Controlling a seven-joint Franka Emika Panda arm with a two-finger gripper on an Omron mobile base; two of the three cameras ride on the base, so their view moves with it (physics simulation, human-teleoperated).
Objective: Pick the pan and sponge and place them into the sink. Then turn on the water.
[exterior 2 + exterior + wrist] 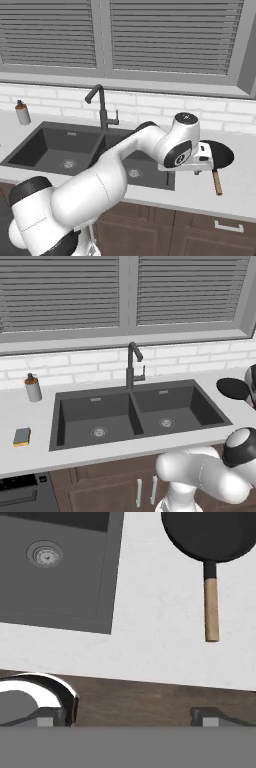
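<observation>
White tabletop (pixel 30 456) holds our sponge (pixel 22 436) left of the sink (pixel 135 415), pan (pixel 220 154) right; our gripper (pixel 199 171) hangs wide open to the left of its handle.

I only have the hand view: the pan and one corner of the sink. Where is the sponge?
Observer: The sponge lies flat on the counter, left of the sink and near the front edge.
Operator: Is the water on?
Observer: No, no stream falls from the faucet.
Operator: Is anything else on that side?
Observer: A soap bottle stands at the back of the counter, apart from the sponge.
</observation>
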